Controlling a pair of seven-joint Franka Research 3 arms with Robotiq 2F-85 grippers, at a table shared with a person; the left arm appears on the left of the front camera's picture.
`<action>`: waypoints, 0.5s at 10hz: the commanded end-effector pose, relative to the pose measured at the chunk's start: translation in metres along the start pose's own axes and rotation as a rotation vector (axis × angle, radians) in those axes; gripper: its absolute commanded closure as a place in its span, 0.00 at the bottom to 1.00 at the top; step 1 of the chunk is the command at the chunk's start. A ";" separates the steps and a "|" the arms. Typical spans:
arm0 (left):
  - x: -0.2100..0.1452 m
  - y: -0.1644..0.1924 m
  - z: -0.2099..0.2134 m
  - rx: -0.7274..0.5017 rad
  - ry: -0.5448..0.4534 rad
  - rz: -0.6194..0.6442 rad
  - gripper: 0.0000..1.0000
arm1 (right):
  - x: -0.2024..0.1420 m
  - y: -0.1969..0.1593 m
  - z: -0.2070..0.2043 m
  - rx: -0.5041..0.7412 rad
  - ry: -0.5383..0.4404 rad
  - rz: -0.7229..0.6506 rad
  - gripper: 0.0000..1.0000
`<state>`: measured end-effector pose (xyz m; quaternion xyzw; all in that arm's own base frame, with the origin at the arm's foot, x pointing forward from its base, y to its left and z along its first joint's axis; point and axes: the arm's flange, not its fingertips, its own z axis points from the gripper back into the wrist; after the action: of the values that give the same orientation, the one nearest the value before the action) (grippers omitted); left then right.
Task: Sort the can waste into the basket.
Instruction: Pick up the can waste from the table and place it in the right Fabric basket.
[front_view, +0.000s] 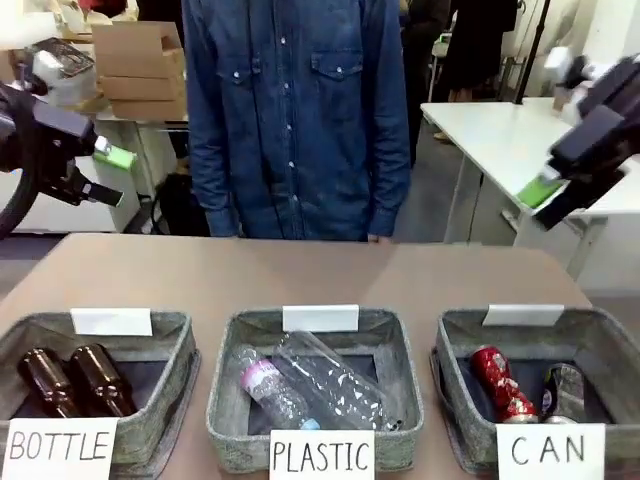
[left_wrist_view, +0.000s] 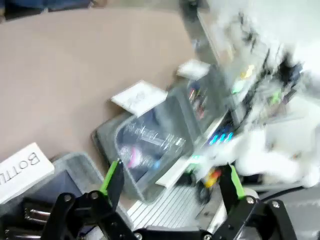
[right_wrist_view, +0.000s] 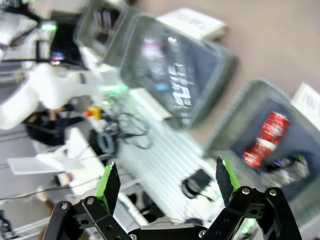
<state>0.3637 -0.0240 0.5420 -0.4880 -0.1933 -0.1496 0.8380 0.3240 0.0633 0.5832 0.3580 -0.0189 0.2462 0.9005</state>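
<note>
Lying side by side in the basket (front_view: 460, 390) marked "CAN", the two cans sit at the robot's right end of the brown surface (front_view: 300, 275): the red can (front_view: 502, 383) is tilted toward the basket's left half, and the dark can (front_view: 564, 390) rests just beside it on the right. In the right wrist view the red can (right_wrist_view: 265, 139) and the dark can (right_wrist_view: 285, 167) show in the same grey bin. A white card lettered "CAN" (front_view: 550, 451) stands at the basket's near wall. Next to it, in the middle, the bin marked "PLASTIC" (front_view: 235, 400) holds clear plastic bottles (front_view: 320, 385), and the bin marked "BOTTLE" (front_view: 170, 385) at the left end holds two brown glass bottles (front_view: 75, 380). The right tool (right_wrist_view: 167, 185) hangs high above the right side of the surface, its green-padded fingers spread wide with nothing between them. The left tool (left_wrist_view: 172, 182) is raised at the left side, well apart from the bins, likewise spread open and carrying nothing. A person in a denim shirt (front_view: 295, 110) stands at the far edge of the surface.
</note>
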 end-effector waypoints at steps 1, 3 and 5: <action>-0.021 0.014 0.024 -0.126 -0.395 0.094 0.00 | 0.031 -0.005 0.010 0.393 -0.048 -0.279 0.00; -0.049 0.023 0.036 -0.180 -0.449 0.130 0.00 | 0.037 -0.023 0.031 0.615 -0.289 -0.602 0.00; -0.066 0.033 0.011 -0.116 -0.317 0.094 0.00 | 0.007 -0.047 0.077 0.635 -0.521 -0.665 0.00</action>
<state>0.3431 0.0371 0.5257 -0.5850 -0.3020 0.0047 0.7527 0.3776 0.0003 0.5995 0.5985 0.0383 -0.0314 0.7996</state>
